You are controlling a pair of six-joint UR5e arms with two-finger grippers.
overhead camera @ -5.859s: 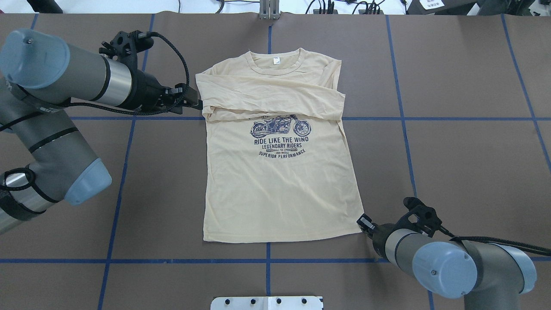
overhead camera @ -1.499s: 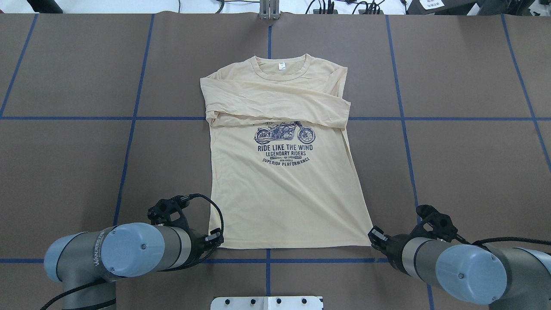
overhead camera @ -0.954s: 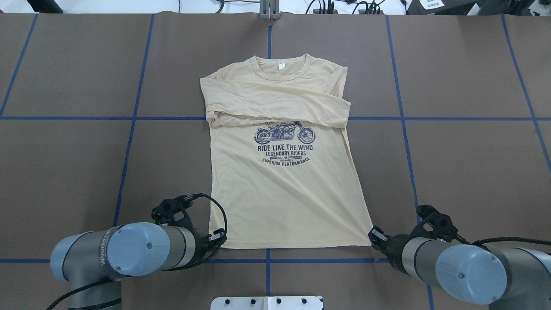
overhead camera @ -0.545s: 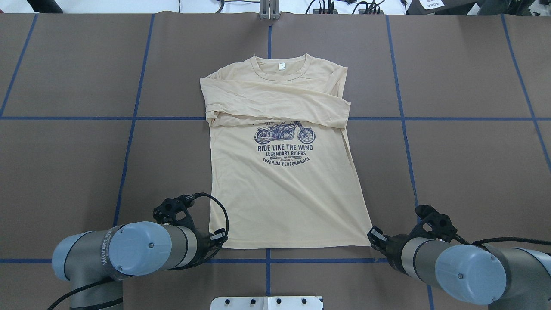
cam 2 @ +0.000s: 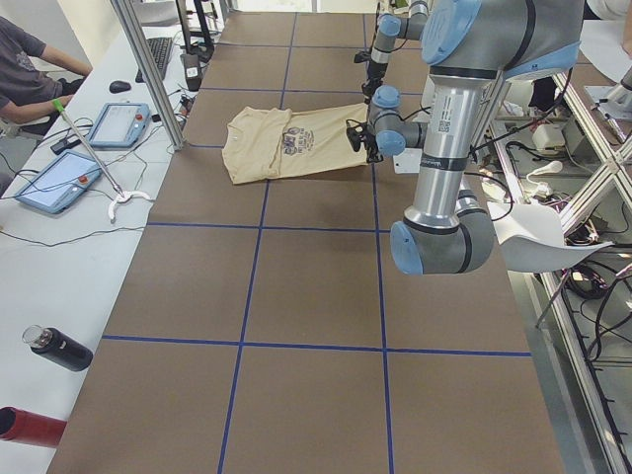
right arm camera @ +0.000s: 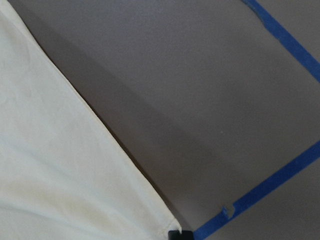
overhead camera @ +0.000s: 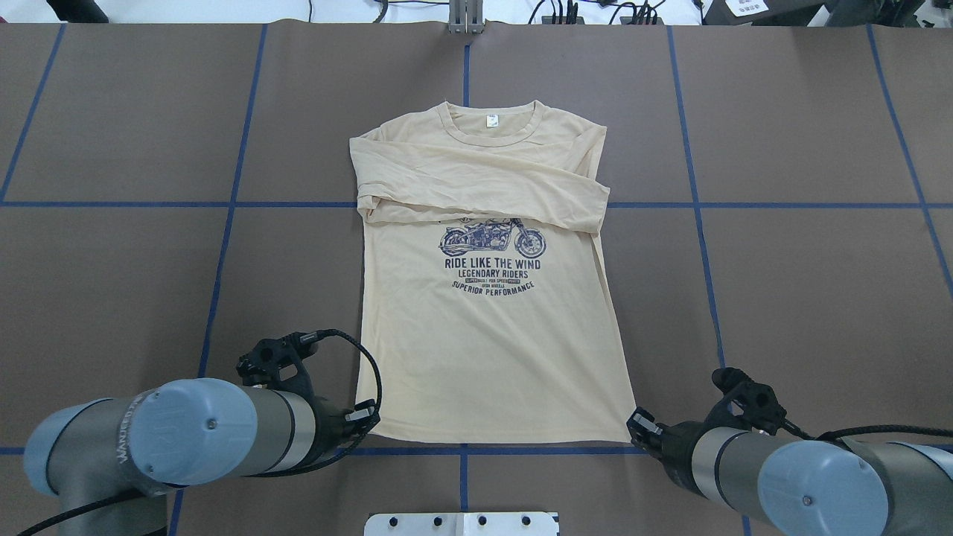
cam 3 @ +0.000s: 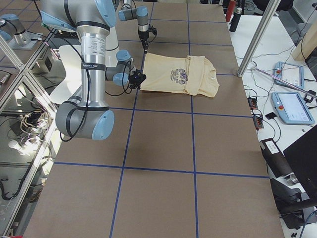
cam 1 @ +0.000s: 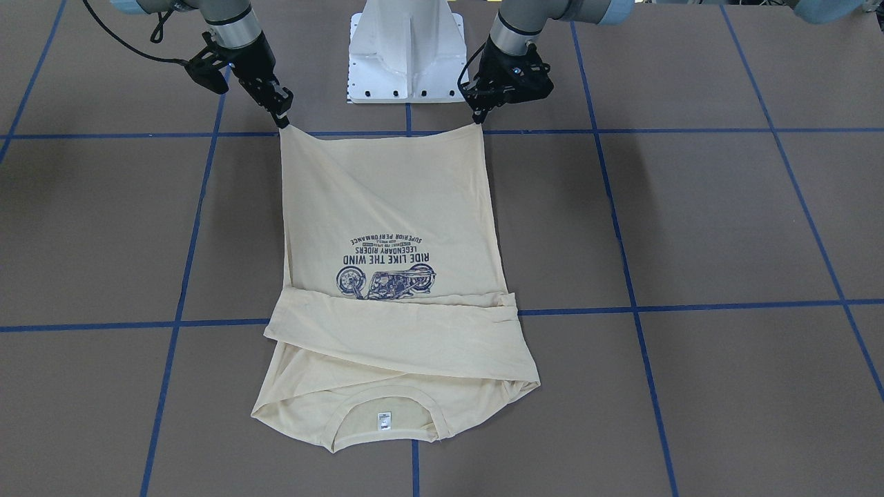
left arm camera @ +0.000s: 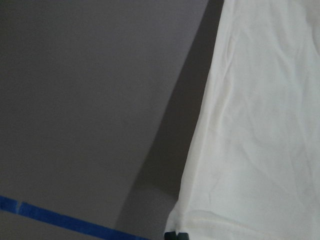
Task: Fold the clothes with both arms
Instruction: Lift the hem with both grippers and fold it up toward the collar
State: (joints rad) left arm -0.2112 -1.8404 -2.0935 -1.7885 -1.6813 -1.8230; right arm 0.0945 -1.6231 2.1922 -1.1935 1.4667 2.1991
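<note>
I had the T-shirt (cam 1: pixel 387 207) spread print-side up on the table (cam 1: pixel 690 207), about midway along its length, with the hem towards my own edge and the collar towards the operators' edge. My left gripper (cam 1: pixel 478 119) was clamped on the hem corner on my left, and my right gripper (cam 1: pixel 282 119) was pinched on the other hem corner. Each corner was drawn to a small point between the fingers, and the hem ran nearly straight from one to the other. Both corners sat just at the blue tape line (cam 1: pixel 621 131) that crossed the table in front of my white pedestal base (cam 1: pixel 407 48). Further out, the sleeves (cam 1: pixel 394 338) lay folded across the chest in a wide band, whose edge touched the top of the navy motorcycle graphic (cam 1: pixel 385 280). The small white neck label (cam 1: pixel 384 421) showed inside the collar, nearest the operators' edge. In my left wrist camera only the dark tips of both fingers (left arm camera: pixel 176 235) showed at the bottom, with the pale cloth's corner running down to them. My right wrist camera showed the same: the tips of both fingers under the cloth's corner, beside the tape.
</note>
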